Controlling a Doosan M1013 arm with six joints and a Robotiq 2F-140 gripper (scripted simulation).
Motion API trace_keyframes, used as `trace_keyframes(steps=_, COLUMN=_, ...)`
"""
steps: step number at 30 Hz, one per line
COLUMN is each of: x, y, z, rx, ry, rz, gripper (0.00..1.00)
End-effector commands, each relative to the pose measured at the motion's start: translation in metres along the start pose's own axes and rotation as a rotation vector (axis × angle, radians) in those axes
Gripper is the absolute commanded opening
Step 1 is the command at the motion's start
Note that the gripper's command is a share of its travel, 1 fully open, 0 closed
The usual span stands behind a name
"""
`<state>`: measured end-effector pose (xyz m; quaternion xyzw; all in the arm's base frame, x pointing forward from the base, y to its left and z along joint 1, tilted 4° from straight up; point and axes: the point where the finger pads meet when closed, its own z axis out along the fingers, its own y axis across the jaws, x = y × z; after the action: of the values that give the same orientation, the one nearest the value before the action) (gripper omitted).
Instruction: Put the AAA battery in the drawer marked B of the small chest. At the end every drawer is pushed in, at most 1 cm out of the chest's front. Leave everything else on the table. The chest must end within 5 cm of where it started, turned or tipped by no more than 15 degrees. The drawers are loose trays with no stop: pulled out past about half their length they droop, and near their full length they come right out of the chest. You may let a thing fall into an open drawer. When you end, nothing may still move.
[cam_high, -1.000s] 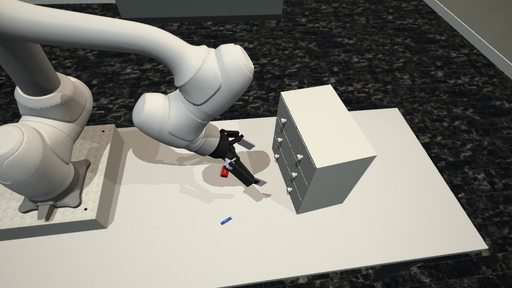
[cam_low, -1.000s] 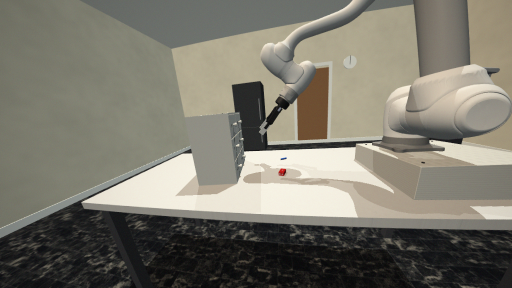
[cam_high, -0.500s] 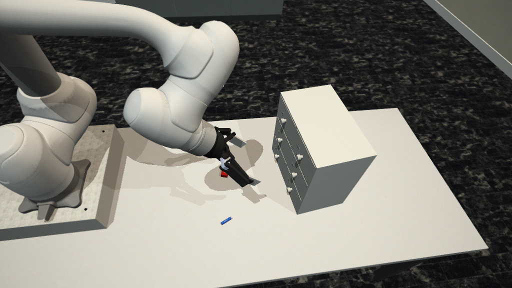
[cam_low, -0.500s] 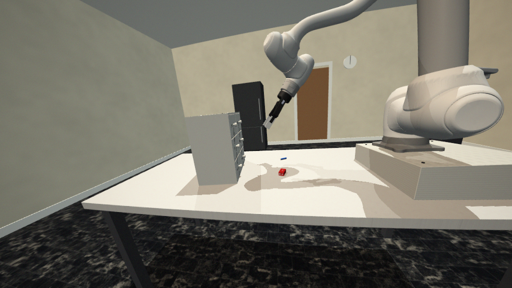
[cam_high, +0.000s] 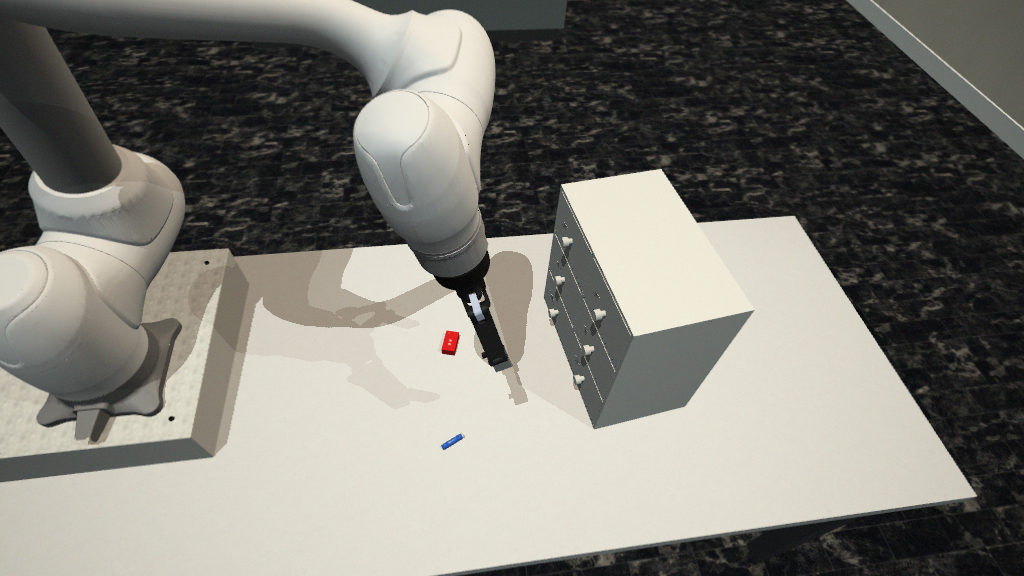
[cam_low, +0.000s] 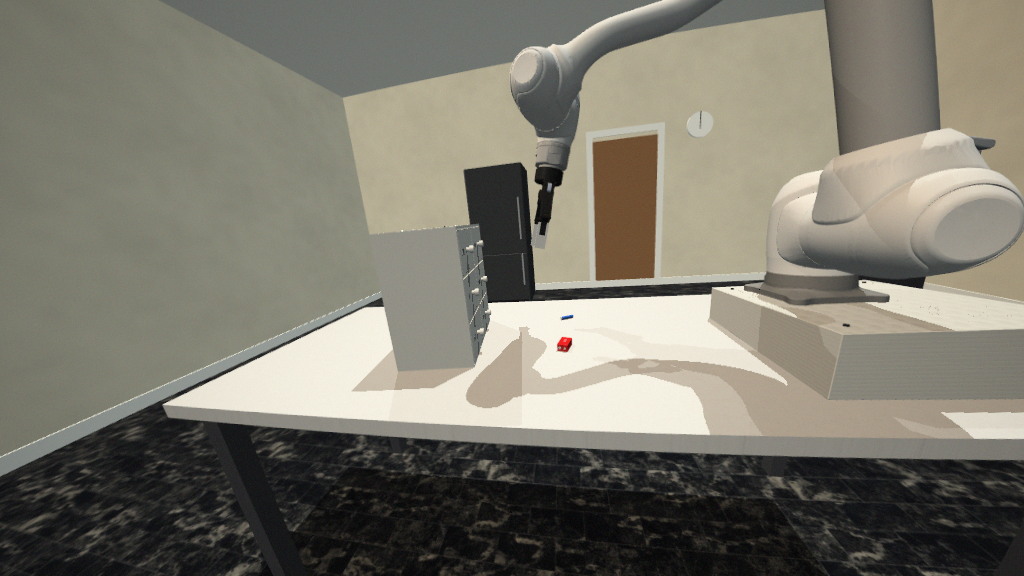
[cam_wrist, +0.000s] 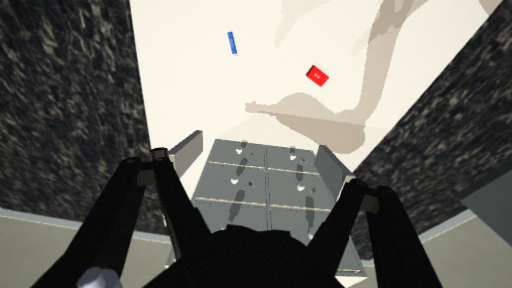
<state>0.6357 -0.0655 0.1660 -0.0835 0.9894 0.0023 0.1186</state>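
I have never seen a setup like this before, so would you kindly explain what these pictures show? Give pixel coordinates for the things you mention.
The machine is a single white jointed arm ending in a black two-fingered gripper (cam_high: 494, 361) (cam_low: 539, 243) (cam_wrist: 259, 147). The top picture looks down from above, the exterior one looks across the table (cam_high: 716, 465) (cam_low: 286, 394) (cam_wrist: 185, 60) from one side, and the wrist one looks out past the gripper's own fingers. On the table are a blue battery (cam_high: 452, 442) (cam_low: 566, 317) (cam_wrist: 232, 43), a small red block (cam_high: 449, 342) (cam_low: 564, 344) (cam_wrist: 317, 75) and a chest of drawers (cam_high: 644, 250) (cam_low: 429, 300) (cam_wrist: 240, 187). The gripper is open and holds nothing.
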Motion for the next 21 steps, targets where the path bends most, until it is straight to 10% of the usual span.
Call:
trace_keyframes(steps=1, x=-0.0011, y=0.0094, z=-0.0001, rx=0.054, ry=0.228, rz=0.032, gripper=1.00)
trace_keyframes(steps=21, x=-0.0003, y=0.0095, z=-0.0015, rx=0.054, ry=0.241, rz=0.033, gripper=1.00)
